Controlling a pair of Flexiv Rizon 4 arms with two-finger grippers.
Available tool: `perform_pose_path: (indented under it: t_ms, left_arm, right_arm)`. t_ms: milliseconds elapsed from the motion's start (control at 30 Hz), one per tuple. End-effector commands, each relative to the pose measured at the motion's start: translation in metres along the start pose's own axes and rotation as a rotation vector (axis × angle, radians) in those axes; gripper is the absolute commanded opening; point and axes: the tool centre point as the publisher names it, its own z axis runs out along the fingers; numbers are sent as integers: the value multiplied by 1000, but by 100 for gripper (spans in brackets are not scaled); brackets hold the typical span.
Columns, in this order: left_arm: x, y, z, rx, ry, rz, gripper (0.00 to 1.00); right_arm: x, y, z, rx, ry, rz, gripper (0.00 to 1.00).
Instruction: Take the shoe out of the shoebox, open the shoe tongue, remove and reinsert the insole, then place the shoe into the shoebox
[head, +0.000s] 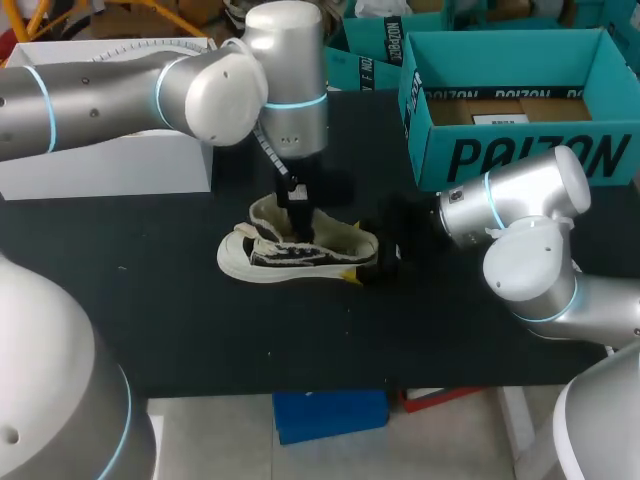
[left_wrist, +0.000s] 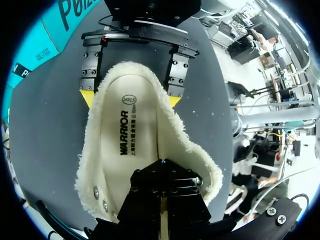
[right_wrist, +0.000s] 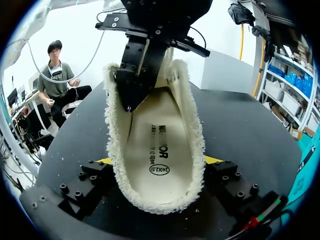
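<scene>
A white low shoe with black side markings (head: 262, 258) and cream fleece lining lies on the black table (head: 150, 300), toe to the left. Its insole (left_wrist: 125, 150) lies flat inside. My left gripper (left_wrist: 162, 167) points down at a slight tilt into the shoe's mouth, fingers shut, tips over the insole's front part. My right gripper (right_wrist: 159, 161) stands wide around the heel, one yellow fingertip (right_wrist: 106, 161) against each side, holding the shoe. In the head view the left gripper (head: 297, 215) is above the shoe and the right gripper (head: 368, 262) at its heel.
The open teal shoebox (head: 520, 155) stands at the back right with cardboard inside. A second teal box (head: 365, 60) is behind it. A white box (head: 100, 165) stands at the back left. The table's front edge runs well below the shoe.
</scene>
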Motion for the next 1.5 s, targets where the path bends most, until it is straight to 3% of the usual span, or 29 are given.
perform_pose_path:
  t_ms: [33, 733, 767, 833, 933, 1133, 1233, 1367, 1500]
  left_arm:
    - [-1, -5, 11, -7, -4, -4, 0]
    - [-7, 0, 34, -11, -34, -43, 0]
    - [-6, 0, 35, -18, -42, -41, 3]
    - [-4, 0, 36, -30, -51, -41, 24]
    - [-3, 0, 40, -52, -64, -42, 37]
    - [-3, 2, 49, -111, -110, -68, 34]
    - [-3, 4, 54, -174, -176, -96, 30]
    - [-6, 9, 60, -235, -236, -109, 33]
    - [-9, 17, 66, -295, -295, -123, 28]
  right_arm:
    - [0, -2, 3, 0, -2, 1, 0]
    - [0, -2, 3, 0, -2, 1, 0]
    - [0, -2, 3, 0, -2, 1, 0]
    - [0, -2, 3, 0, -2, 1, 0]
    - [0, -2, 3, 0, -2, 1, 0]
    - [0, -2, 3, 0, -2, 1, 0]
    - [0, -2, 3, 0, -2, 1, 0]
    - [0, -2, 3, 0, -2, 1, 0]
    - [0, -2, 3, 0, -2, 1, 0]
